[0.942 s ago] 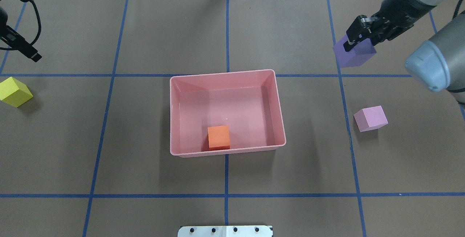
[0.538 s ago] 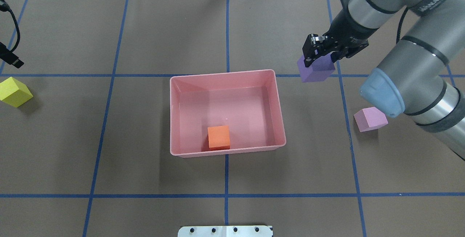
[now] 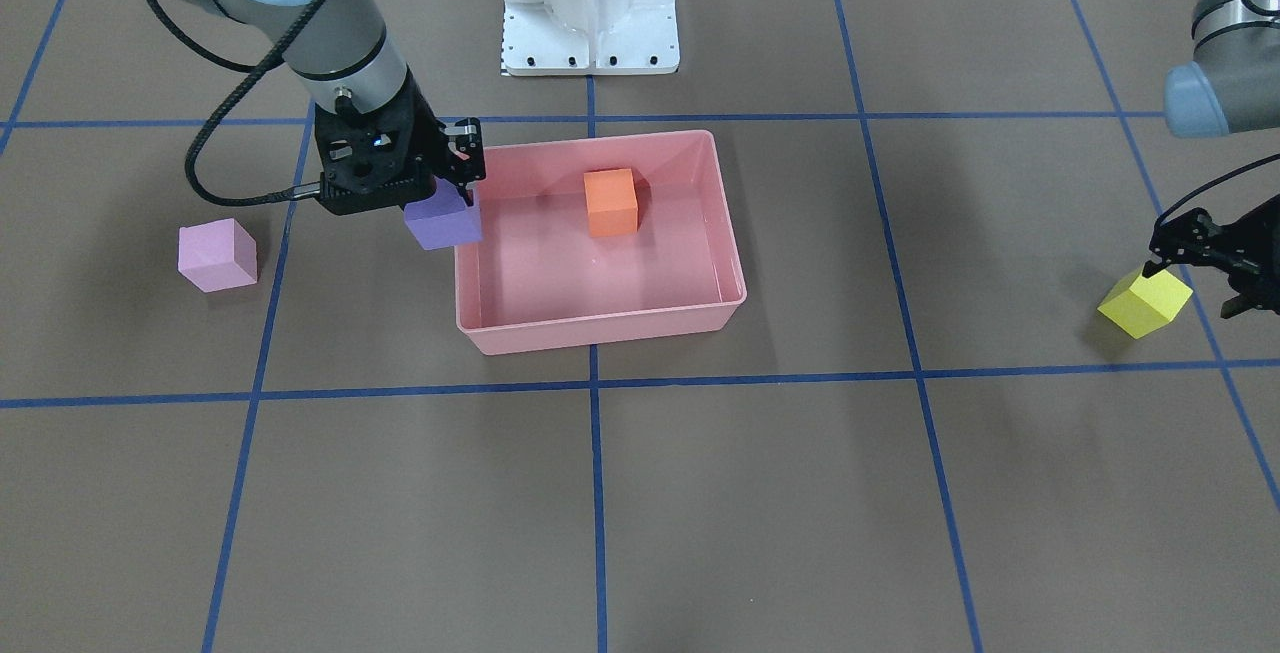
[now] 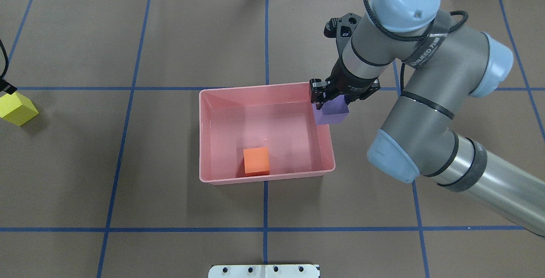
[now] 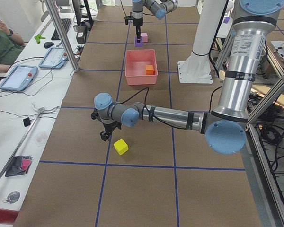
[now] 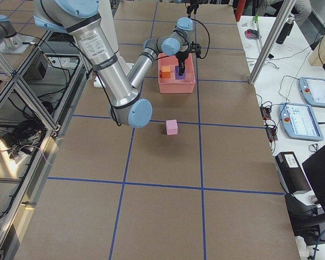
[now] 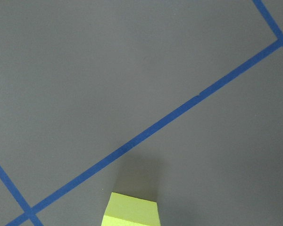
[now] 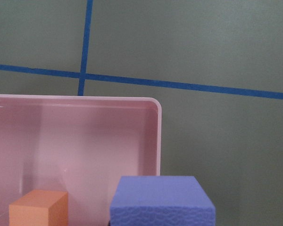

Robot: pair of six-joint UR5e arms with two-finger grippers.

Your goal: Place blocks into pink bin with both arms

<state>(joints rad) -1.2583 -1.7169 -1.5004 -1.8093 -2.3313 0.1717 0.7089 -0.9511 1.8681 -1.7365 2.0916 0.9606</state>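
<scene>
Overhead exterior view: right gripper clamps a small matte purple cube, sharp-edged, hanging over the right wall of the salmon-pink plastic tub near its far corner. Matte orange cube sits inside. Light-pink cube and yellow cube lie on the brown counter. Left gripper is beside the yellow cube, fingers spread.

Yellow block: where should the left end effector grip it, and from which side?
Pinch two opposite side faces of the yellow block, coming straight down. It sits flat on the table, turned askew to the blue tape lines, so rotate to match.
</scene>
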